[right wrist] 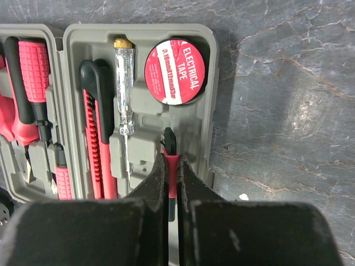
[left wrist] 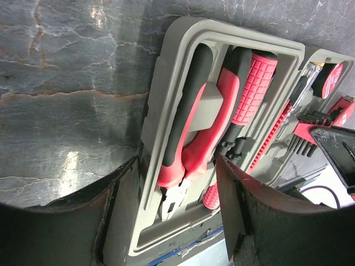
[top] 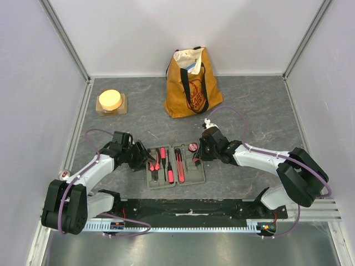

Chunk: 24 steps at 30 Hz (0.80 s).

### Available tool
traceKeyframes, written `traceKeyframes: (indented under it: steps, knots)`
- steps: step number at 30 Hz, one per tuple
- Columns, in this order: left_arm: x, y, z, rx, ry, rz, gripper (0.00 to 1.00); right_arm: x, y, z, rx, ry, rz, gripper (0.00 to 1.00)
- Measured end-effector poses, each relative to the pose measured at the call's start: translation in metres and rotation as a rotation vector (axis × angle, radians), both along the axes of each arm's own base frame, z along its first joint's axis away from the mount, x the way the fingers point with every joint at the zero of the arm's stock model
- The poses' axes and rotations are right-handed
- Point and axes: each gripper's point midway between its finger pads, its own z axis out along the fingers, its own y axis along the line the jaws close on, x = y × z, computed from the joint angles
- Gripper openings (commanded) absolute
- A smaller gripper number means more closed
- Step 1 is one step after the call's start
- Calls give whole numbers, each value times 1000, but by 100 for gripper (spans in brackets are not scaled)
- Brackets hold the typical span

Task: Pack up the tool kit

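The grey tool case [top: 189, 177] lies open and flat at the table's near middle. Its left half holds red-and-black pliers [left wrist: 194, 133] and a red-handled screwdriver [left wrist: 252, 88]. Its right half holds a utility knife [right wrist: 97, 138], a clear tester screwdriver [right wrist: 124, 94] and a roll of electrical tape [right wrist: 175, 72]. My left gripper [left wrist: 177, 216] is open, its fingers either side of the left edge of the case's left half. My right gripper [right wrist: 173, 163] is shut on a small red-and-black tool [right wrist: 173, 174] over the right half, below the tape. That tool is mostly hidden by the fingers.
A mustard-yellow tote bag [top: 191, 83] stands at the back middle. A round yellow-topped tan block [top: 111, 101] sits at the back left. White walls enclose the table on three sides. A black rail [top: 188, 209] runs along the near edge.
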Motion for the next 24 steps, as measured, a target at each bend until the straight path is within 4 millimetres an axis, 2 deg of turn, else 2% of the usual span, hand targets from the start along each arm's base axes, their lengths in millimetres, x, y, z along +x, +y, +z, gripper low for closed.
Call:
traceKeyframes:
  steps: [9, 17, 24]
  knots:
    - [0, -3, 1, -15, 1, -8, 62, 9, -4, 2, -9, -31, -54, 0]
    - [-1, -4, 0, -22, 10, -13, 60, 11, 1, 3, 10, -46, -46, 0]
    - [-3, -6, -6, -30, 40, -21, 58, 8, 3, -5, 0, -39, -33, 1]
